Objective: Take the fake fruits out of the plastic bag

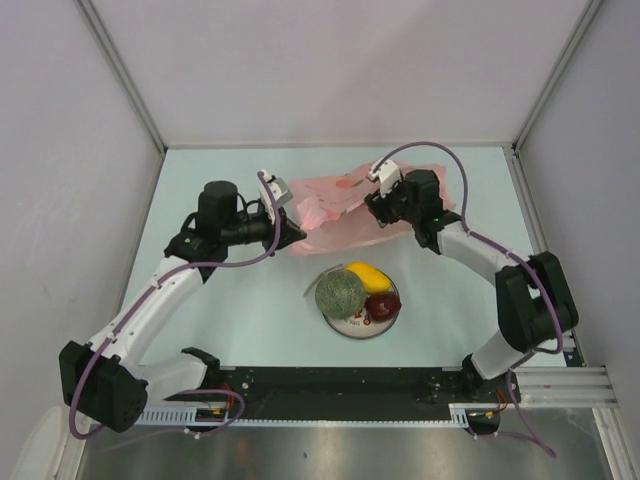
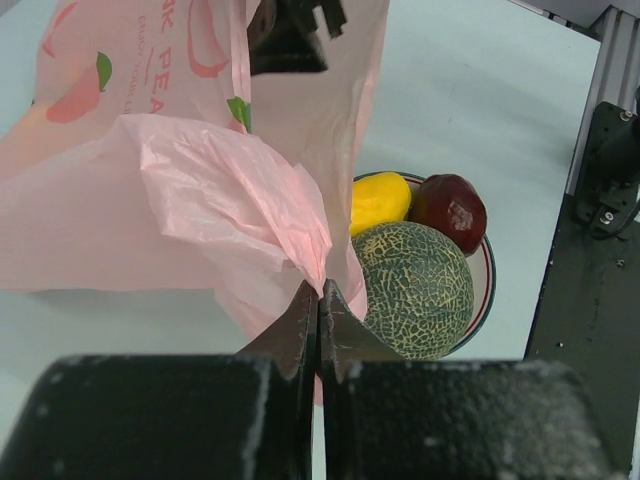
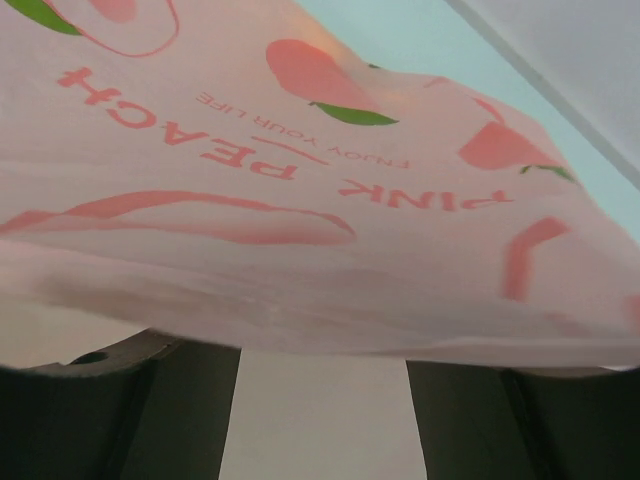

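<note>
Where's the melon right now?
Top view: the melon sits on the left of the plate, beside the yellow fruit, at table centre, just on the near side of the pink bag.

The bag [image 1: 335, 205] lies toward the far side of the table [image 1: 230, 300], just behind the plate [image 1: 352, 333]. On the plate the melon [image 1: 340, 294] sits left, the oval fruit [image 1: 367, 276] behind it to the right, the round fruit [image 1: 382, 307] at the right rim, all packed together. My left pincer [image 1: 297, 233] nips the bag's near left corner. My right pincer [image 1: 383, 213] is at its middle, with its tips hidden under the film.
</note>
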You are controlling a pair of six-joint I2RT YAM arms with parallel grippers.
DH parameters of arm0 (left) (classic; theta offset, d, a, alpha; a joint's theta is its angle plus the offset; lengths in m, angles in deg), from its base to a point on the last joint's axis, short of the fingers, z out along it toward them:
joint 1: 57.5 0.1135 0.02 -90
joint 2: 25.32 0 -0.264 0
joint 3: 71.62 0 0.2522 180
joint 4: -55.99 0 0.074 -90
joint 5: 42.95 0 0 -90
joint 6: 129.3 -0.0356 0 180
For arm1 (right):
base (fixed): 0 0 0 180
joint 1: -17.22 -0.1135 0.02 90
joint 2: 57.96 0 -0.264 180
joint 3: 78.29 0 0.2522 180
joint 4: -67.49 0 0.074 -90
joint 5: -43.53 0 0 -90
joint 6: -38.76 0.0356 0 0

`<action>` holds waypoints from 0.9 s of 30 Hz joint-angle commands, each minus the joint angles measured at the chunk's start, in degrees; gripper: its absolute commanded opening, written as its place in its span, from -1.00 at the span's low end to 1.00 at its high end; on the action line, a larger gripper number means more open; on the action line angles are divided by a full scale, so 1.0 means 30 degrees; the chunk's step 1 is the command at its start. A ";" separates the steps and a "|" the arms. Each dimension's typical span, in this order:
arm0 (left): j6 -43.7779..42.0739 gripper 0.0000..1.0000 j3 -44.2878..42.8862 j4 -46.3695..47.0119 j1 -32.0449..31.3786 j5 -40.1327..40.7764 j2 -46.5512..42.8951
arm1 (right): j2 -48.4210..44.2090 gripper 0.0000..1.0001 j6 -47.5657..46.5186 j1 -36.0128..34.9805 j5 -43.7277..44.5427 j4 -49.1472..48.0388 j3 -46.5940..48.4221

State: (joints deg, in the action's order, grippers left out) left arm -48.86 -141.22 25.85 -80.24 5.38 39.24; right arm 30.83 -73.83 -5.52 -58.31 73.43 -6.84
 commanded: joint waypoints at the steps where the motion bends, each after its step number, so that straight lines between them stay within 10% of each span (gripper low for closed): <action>1: -0.0240 -0.99 -0.0900 0.0891 0.0022 0.0267 0.0103 | 0.2010 0.33 -0.0351 -0.0271 0.1276 -0.1584 0.1802; 10: -0.0415 -0.99 -0.1134 0.0569 0.0051 0.0384 0.0249 | 0.6287 0.99 0.0585 0.0022 0.2042 -0.1937 0.5546; 27: -0.1646 -0.99 -0.2306 -0.1219 0.0052 0.0705 0.1948 | 1.5136 0.99 0.3163 0.0784 0.1218 0.2517 1.6184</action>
State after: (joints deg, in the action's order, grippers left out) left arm -51.60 -144.78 23.90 -80.24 7.48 44.48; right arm 72.77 -67.71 -4.38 -55.88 76.36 34.12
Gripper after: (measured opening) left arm 0.008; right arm 0.994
